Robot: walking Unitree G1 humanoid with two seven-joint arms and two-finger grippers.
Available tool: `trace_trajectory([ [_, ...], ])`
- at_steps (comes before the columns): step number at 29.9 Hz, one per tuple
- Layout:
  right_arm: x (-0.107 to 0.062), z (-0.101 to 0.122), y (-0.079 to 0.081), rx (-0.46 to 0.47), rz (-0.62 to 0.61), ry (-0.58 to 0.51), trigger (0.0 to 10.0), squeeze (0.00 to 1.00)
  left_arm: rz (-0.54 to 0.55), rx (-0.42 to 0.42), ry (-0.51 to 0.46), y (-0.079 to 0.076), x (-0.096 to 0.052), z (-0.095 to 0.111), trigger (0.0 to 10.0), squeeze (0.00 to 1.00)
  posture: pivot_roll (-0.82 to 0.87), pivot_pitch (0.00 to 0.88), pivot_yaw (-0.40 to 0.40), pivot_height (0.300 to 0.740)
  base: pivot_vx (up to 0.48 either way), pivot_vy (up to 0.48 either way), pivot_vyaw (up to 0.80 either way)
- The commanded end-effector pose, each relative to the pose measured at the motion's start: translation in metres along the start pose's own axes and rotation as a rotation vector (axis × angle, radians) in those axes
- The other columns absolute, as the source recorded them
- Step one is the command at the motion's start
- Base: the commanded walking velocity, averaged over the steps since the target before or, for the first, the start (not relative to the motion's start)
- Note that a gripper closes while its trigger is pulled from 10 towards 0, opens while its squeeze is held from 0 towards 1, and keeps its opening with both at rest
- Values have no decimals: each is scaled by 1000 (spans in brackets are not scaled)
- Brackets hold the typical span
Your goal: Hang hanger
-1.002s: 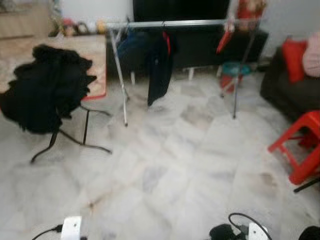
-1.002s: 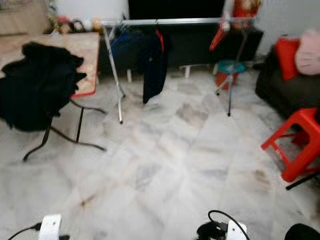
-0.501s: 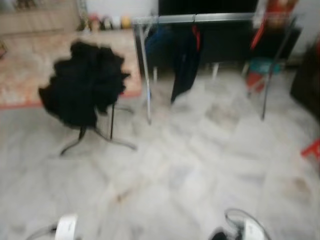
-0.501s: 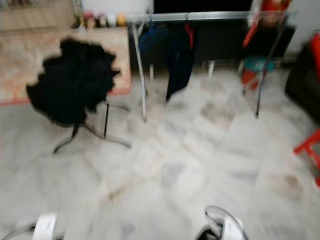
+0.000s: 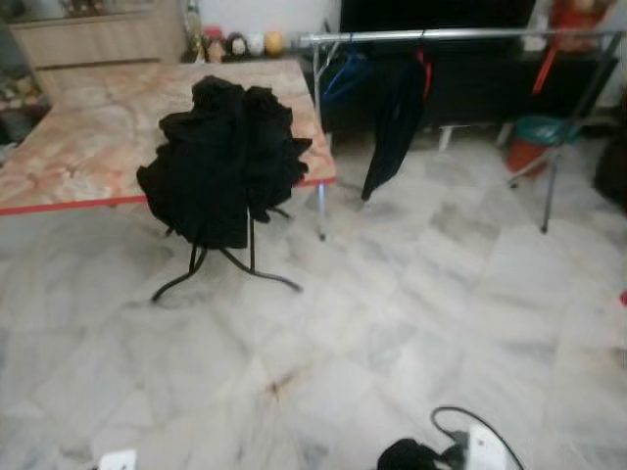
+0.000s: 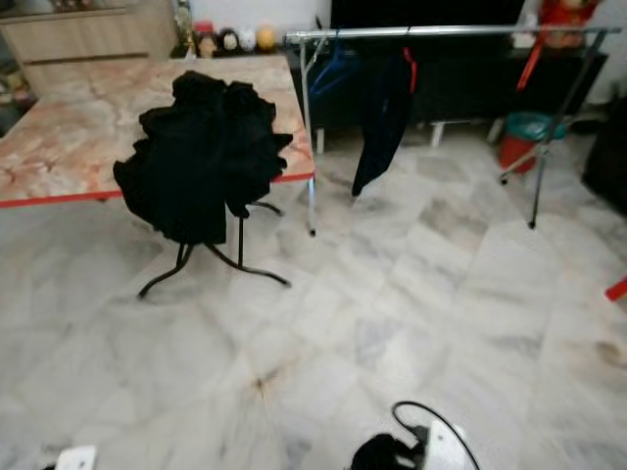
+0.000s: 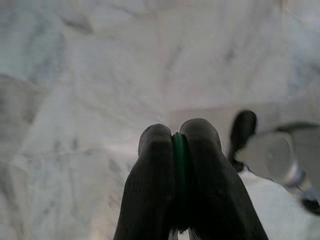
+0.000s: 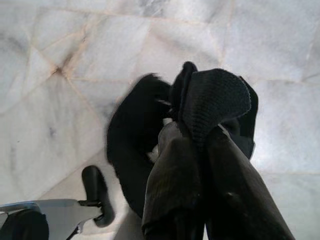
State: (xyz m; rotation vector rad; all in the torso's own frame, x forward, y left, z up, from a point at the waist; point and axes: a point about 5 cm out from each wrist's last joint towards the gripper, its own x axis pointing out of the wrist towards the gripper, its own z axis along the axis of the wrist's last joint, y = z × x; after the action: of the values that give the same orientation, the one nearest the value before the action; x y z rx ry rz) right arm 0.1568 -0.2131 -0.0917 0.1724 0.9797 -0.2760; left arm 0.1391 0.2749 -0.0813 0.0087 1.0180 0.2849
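While the left tool (image 7: 179,150) is shut and empty, the right tool (image 8: 200,150) grips black fabric (image 8: 215,100) above marble floor (image 5: 392,323); no writing is legible.

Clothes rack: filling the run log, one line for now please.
clothes rack: ahead, dark garment hung | left claw: shut, empty | right claw: shut

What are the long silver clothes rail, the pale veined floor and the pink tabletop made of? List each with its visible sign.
Long silver clothes rail: apparently metal tubing, with a bright, even sheen.
Pale veined floor: likely polished marble or marble-look tile, with grey veins, joints and soft glare.
Pink tabletop: marble-patterned, possibly laminate, with a red edge.
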Motion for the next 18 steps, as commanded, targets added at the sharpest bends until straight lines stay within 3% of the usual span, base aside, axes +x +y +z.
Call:
trace_trajectory([
  [1,-1,0,-9,5,-24,-2,10000,0,-4,-2,6,-2,0,1,10000,0,64,0,31,740,0,356,0],
  [18,0,3,-8,-13,-12,-7,10000,0,-15,-15,-9,-9,2,5,10000,0,83,0,17,740,0,358,0],
])
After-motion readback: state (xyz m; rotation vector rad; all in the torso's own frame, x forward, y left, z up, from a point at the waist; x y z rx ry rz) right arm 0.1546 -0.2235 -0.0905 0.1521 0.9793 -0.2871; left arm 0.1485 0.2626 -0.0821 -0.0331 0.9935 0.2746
